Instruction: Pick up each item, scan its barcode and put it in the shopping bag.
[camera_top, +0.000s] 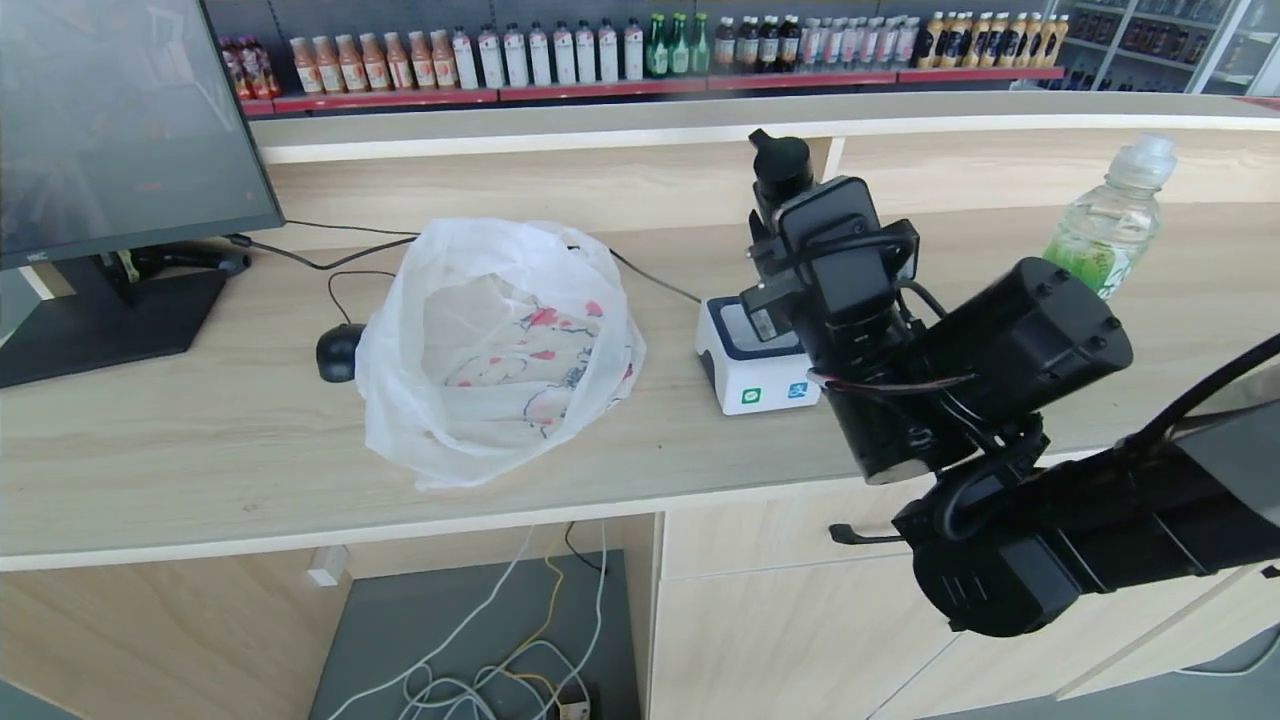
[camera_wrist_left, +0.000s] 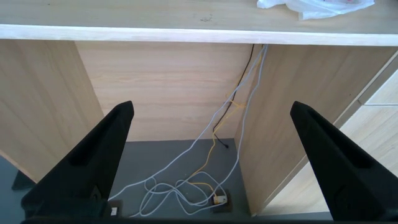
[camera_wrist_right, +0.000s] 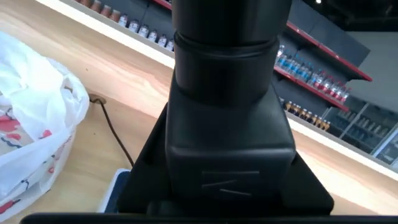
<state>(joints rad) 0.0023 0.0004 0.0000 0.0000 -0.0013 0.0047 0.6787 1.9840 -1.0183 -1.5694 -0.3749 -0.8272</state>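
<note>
Nearest, at the bottom of the head view, loose cables (camera_top: 500, 680) are lying on the grey floor of an open recess under the counter. Pale wood cabinet fronts (camera_top: 790, 620) are standing to the right of it. The left gripper (camera_wrist_left: 211, 162) is hanging before that recess, below the counter edge, its two black fingers (camera_wrist_left: 99, 162) spread wide with nothing between them.

Above, the light wood counter (camera_top: 180, 440) is running across the middle of the frame. The white plastic shopping bag (camera_top: 500, 340) is sitting on it at centre, slumped and mouth-up, with red print showing through. A black mouse (camera_top: 338, 352) is lying just beside the bag on the left, and a small white scanner box (camera_top: 755, 372) is standing near it on the right.

At centre right, the right gripper (camera_top: 785, 205) is hovering above the scanner box in the frame, clamped on a black item (camera_top: 780, 165) at its tip.

Farther back, a monitor (camera_top: 120, 120) is filling the upper left, and a clear bottle (camera_top: 1108, 225) with a green label is standing at the upper right. Beyond a raised ledge, red shelves (camera_top: 600, 92) are carrying rows of drinks.
</note>
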